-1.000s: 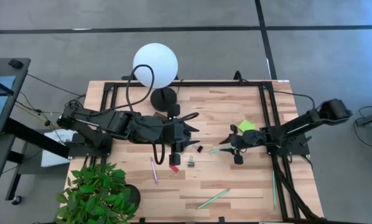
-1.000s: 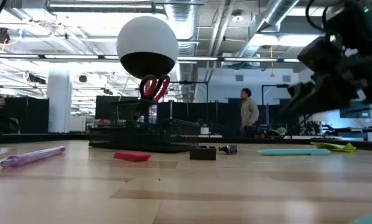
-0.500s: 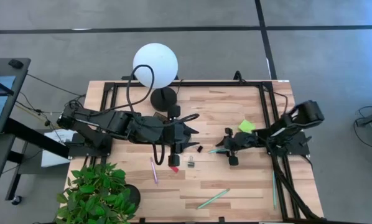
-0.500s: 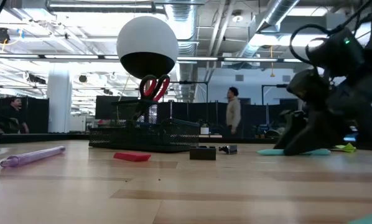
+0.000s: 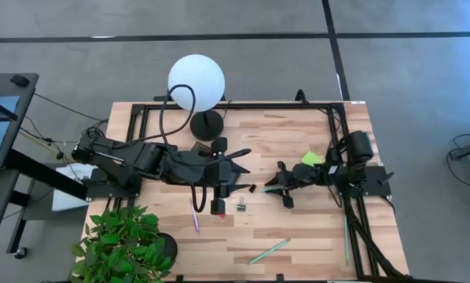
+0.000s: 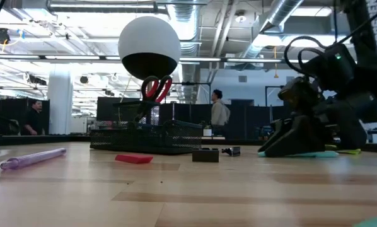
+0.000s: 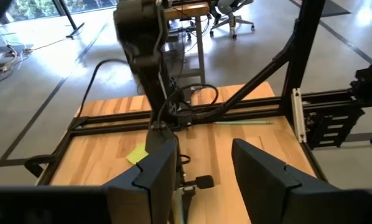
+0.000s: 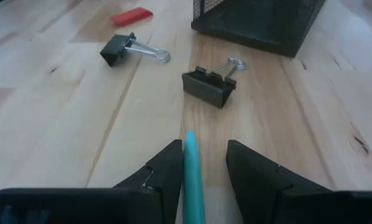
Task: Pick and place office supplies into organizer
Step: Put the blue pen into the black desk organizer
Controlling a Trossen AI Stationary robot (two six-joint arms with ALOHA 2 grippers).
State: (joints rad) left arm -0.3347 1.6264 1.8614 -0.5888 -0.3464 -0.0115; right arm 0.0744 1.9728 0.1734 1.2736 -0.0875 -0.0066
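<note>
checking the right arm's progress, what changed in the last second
The right gripper came down and slid left to the table, its fingers now straddling the teal pen, not clearly gripping it. A person behind walked left. The left gripper, binder clips and organizer stayed put.

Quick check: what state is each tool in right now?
Left tool: open, holding nothing, above the organizer.
Right tool: down at the table, fingers astride the teal pen, not yet closed on it.
</note>
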